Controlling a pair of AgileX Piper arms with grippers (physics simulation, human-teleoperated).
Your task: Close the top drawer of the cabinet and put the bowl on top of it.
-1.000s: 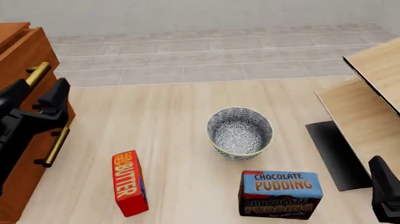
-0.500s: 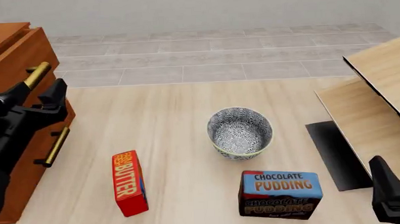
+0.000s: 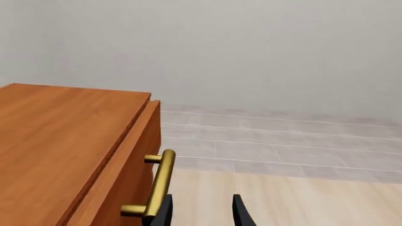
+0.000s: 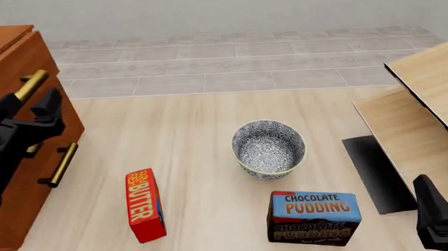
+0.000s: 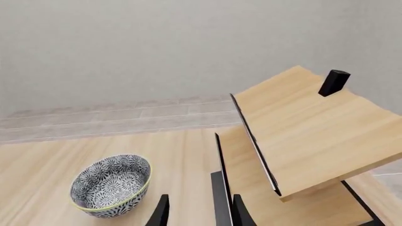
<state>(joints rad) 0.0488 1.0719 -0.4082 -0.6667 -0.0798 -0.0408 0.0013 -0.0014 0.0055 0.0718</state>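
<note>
Cabinet: reddish-brown wood, at 9 o'clock edge of table, upright. Top drawer: front nearly flush with cabinet top edge, thin gap visible; long brass bar handle. Bowl: blue-grey/white floral pattern, pale yellowish rim, upright, empty, at table centre, well apart from cabinet.

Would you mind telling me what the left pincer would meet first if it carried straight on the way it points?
Probably nothing near: the left pincer points past the top drawer's brass handle, close beside one fingertip, toward open floor and wall.
</note>
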